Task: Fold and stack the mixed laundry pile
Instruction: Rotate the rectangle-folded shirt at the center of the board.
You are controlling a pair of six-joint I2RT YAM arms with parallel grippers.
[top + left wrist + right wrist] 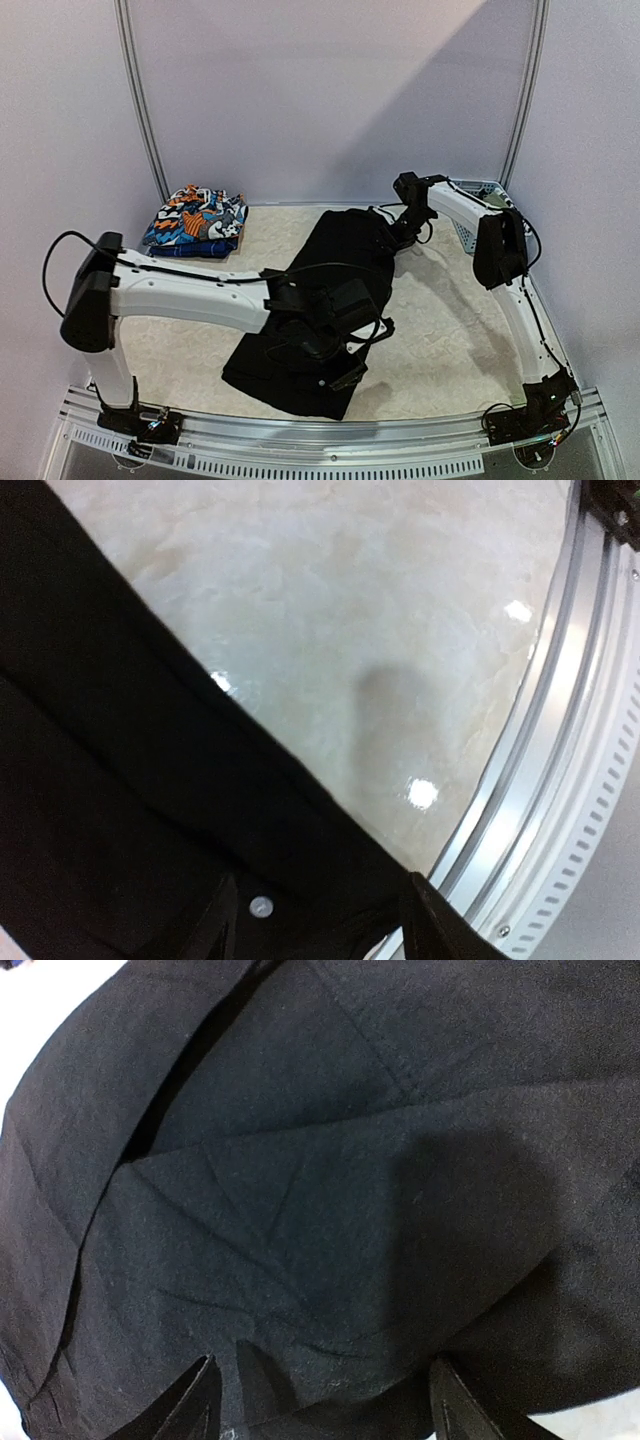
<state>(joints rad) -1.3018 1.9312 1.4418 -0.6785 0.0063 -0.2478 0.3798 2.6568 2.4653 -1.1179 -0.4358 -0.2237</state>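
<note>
The long black trousers lie flat and slantwise on the table, from the far middle to the near edge. My left gripper is over their near end. In the left wrist view its fingers stand wide apart, and my left gripper has black cloth and a small grey button between them. My right gripper is over the trousers' far end. In the right wrist view my right gripper is open, low over the creased black cloth. A folded stack, the orange-blue-white print on a blue piece, sits far left.
The light-blue lattice basket stands at the far right behind the right arm. The table's metal rim runs close beside the left gripper. The table top is pale and marbled. White walls close the back and sides.
</note>
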